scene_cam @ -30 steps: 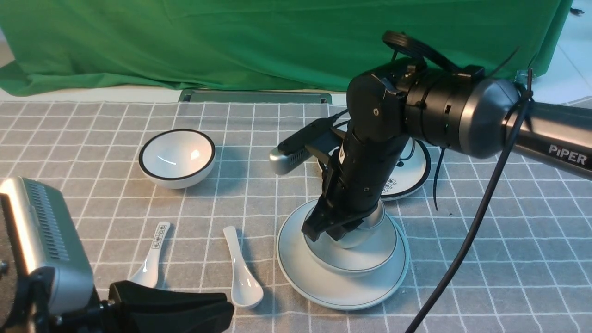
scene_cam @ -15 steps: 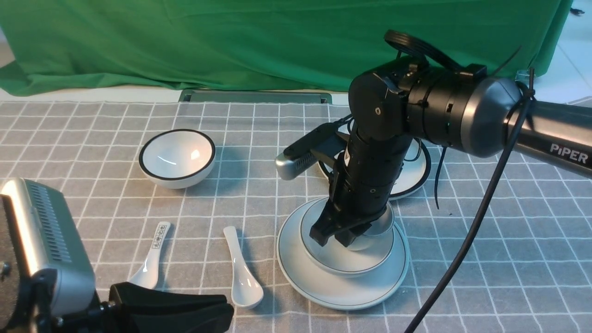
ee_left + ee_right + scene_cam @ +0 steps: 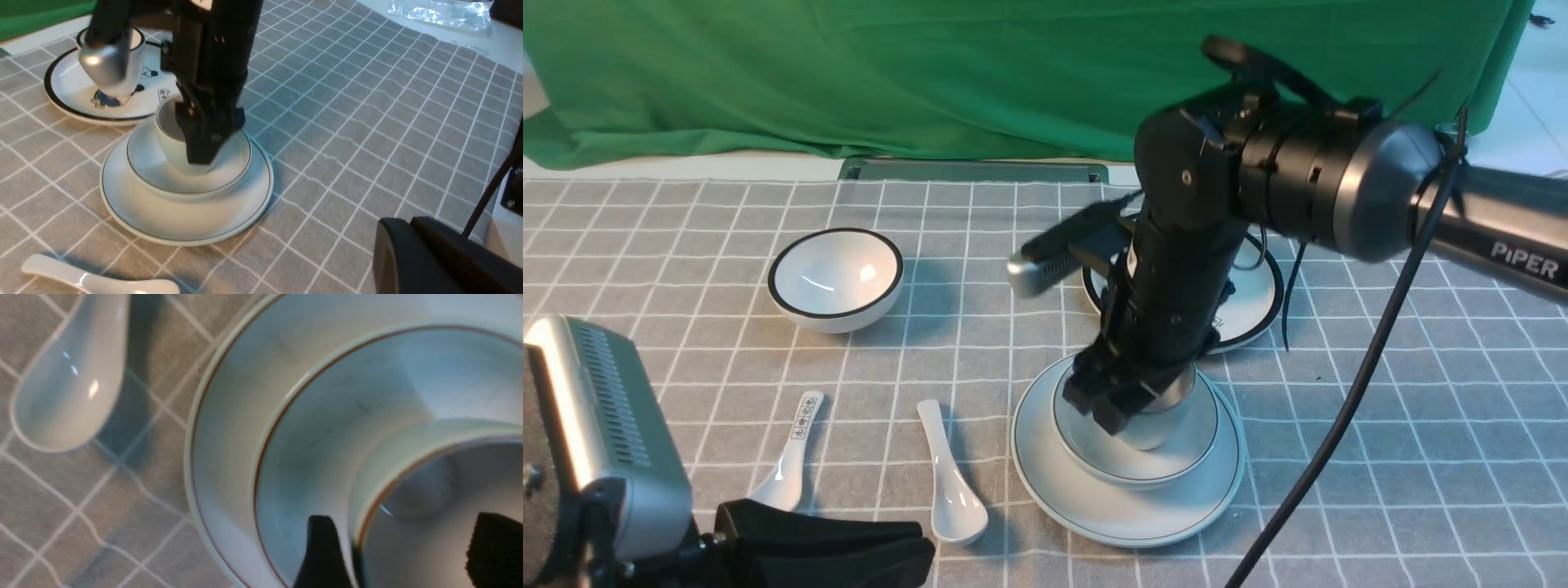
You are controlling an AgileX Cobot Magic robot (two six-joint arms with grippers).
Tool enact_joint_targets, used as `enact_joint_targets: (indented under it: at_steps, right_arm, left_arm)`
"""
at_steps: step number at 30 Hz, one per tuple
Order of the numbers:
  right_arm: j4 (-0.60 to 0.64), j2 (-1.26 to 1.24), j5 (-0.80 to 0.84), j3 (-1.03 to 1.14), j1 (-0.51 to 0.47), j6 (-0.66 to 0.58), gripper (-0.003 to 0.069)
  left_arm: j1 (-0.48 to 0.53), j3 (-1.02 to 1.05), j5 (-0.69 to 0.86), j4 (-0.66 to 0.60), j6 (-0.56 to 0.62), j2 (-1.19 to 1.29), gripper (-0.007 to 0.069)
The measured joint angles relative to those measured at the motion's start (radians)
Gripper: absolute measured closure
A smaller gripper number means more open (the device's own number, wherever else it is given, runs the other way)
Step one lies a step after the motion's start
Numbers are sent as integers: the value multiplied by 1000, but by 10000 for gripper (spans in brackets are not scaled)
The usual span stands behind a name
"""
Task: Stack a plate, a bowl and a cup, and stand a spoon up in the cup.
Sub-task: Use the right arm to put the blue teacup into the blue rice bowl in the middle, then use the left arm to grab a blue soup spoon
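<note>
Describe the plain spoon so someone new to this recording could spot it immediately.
On the grey checked cloth, find the large pale plate carrying a bowl and cup. Just to its left in the front view lies a glossy white spoon. Unlike the spoon farther left, with black marks on its handle, this one's handle is unmarked.
</note>
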Motion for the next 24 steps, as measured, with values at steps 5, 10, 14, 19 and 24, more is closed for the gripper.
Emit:
enact_joint_targets:
  at_steps: [5, 10, 14, 19, 24]
  right_arm:
    - [0, -57, 79, -94, 0, 18, 266]
    - [-1, -145, 114, -99, 0, 26, 417]
    - [-7, -267, 115, -6, 0, 35, 565]
    - [-51, -485, 116, 178, 0, 64, 638]
    - [-98, -768, 111, 412, 0, 104, 638]
  left_arm:
    - [0, 0, 27, 43, -35, 0, 614]
    - [0, 0, 37, 75, -130, 2, 613]
    - [0, -69, 207, 156, -280, 65, 613]
    - [3, -216, 408, 240, -342, 269, 613]
    - [59, -388, 513, 241, -347, 582, 613]
